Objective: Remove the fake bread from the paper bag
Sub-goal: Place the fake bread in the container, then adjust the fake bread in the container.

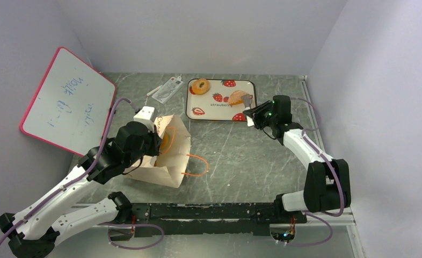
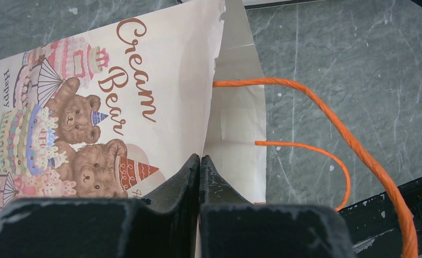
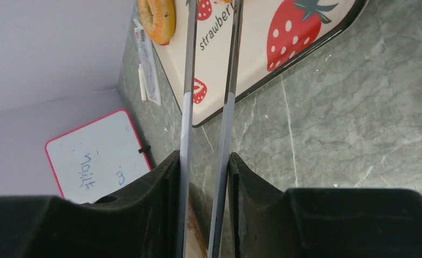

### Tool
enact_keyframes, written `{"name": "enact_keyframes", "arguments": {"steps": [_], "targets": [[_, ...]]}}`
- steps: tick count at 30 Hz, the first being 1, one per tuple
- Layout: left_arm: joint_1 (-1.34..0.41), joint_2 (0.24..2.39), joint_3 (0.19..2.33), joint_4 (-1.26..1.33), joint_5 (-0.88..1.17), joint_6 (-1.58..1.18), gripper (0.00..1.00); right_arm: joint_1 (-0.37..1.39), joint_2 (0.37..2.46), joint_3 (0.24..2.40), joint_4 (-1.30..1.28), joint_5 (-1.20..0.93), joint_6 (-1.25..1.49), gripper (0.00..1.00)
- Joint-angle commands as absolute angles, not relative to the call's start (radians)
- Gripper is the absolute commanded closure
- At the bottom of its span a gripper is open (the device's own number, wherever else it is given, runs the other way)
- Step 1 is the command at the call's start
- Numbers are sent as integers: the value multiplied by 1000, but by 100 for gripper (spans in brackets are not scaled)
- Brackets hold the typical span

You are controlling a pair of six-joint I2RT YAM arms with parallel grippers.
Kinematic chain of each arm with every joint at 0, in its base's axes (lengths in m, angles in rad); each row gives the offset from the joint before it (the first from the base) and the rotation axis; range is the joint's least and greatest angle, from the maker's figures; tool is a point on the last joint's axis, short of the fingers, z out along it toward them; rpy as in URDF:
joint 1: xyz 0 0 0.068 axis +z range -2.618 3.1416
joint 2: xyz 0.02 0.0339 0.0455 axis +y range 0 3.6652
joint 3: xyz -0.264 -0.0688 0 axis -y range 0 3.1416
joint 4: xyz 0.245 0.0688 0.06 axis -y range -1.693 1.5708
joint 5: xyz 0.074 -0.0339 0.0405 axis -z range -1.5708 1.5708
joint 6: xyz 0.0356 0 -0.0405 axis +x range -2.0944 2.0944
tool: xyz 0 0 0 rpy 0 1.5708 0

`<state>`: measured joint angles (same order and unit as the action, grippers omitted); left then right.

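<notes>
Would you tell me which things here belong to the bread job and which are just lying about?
Job: paper bag, held by left gripper; fake bread on strawberry tray; tongs in right gripper.
Lying about: whiteboard; clear packet.

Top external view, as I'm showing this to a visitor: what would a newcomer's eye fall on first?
Probably the strawberry tray at the back middle, holding a ring-shaped fake bread and a second piece by the tips of the tongs in the right gripper. Next, the paper bag with orange handles lying left of centre, its edge pinched by the left gripper. A pink-framed whiteboard leans at the far left.
</notes>
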<state>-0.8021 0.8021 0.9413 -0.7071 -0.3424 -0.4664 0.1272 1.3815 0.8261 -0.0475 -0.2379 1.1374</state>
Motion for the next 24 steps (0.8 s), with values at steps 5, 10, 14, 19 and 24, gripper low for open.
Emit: {"name": "enact_keyframes", "arguments": {"steps": [5,10,14,19,24], "targets": [[-801,800,944,-656,-311,-441,93,120,1320,814,-74,-201,1111,98],[-800,806,937,-647,-303,-432,93,121,1336,795,-69,-204,1111,99],[-800,801,927,-639,-293,-426,93,121,1388,781,-23,-223,1115,99],[-801,795,921,-637,-284,-418,93,120,1467,793,44,-225,1104,99],[-800,806,920,-641,-279,-414,93,121,1578,859,105,-239,1093,99]]}}
